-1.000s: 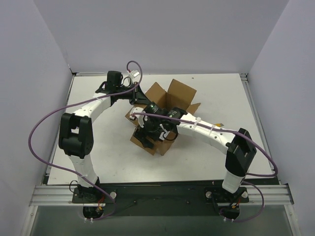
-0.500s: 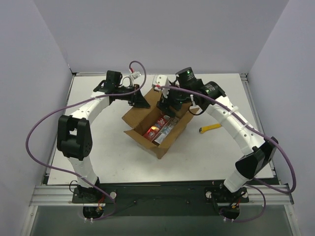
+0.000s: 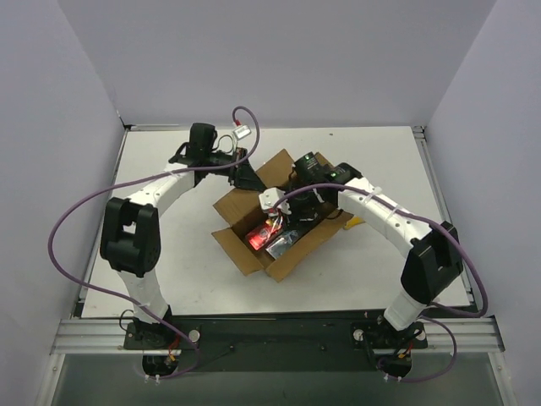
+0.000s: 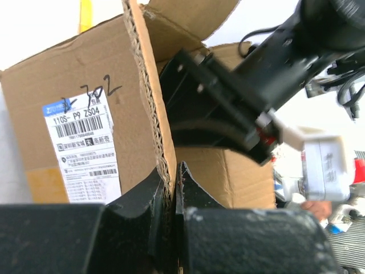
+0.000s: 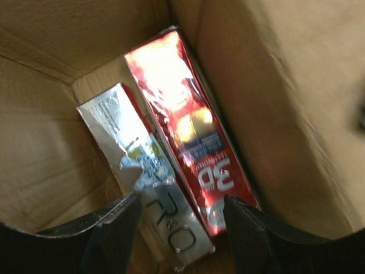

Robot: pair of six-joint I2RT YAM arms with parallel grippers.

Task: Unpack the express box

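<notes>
The express box (image 3: pixel 297 254) is sitting near the middle of the tabletop (image 3: pixel 169 271) with its flaps spread and its mouth facing up. The left fingers (image 4: pixel 142 200) are clamping together on the corrugated edge of 1 upright flap, next to the white printed label (image 4: pixel 82 145), so that arm is steadying the box rather than reaching into it.

The right fingers (image 5: pixel 114 228) are standing apart, empty, hanging just over the open mouth and pointing down into it. Below them 2 slim cartons are lying flat on the box floor, side by side and touching along their long edges: a red carton (image 5: pixel 182 114) on the left and a silver carton (image 5: pixel 131 148) on the right. In the right wrist view both long axes are running away from the fingers, slanting toward the far left corner, and their near ends are falling in the gap between the 2 fingers.

The right arm is clearly the nearer one. Its fingers are lining up across the cartons' narrow width, which looks like the workable direction for a pinch; the tight cardboard wall beside the red carton is probably leaving little room for the finger on that side.
</notes>
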